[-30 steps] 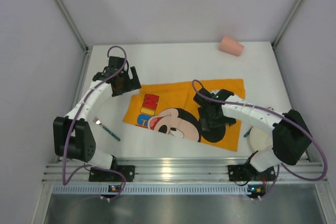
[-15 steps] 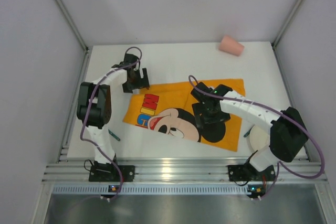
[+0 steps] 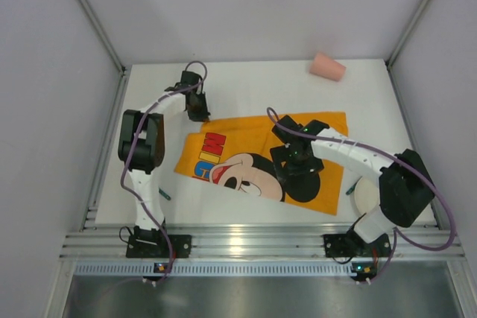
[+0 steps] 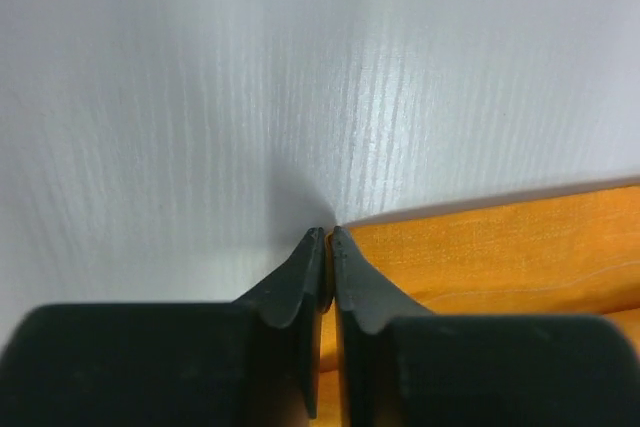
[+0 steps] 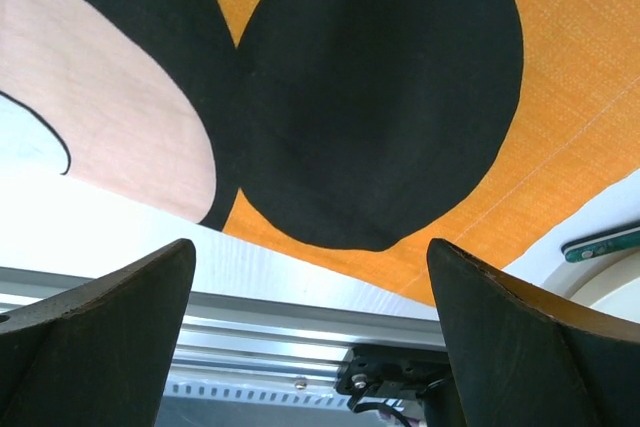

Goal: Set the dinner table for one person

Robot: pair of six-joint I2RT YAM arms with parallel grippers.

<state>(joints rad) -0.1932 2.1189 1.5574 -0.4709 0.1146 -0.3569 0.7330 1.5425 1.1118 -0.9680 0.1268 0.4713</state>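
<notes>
An orange Mickey Mouse cloth lies spread on the white dinner table. My left gripper sits at the cloth's far left corner. In the left wrist view the left gripper is shut, with the corner of the orange cloth pinched between the fingertips. My right gripper hovers over the right half of the cloth, above Mickey's black ear. In the right wrist view the right gripper is wide open with nothing between its fingers, and the cloth lies below.
A pink cup lies on its side at the far right. A cream plate sits near the right arm's base beside a green-handled utensil. Another green-handled utensil lies near the left. The aluminium rail runs along the near edge.
My left arm swung right and away from its base to the cloth's far left corner, and its gripper went from open to shut on it. The right gripper shifted slightly left, still open.
</notes>
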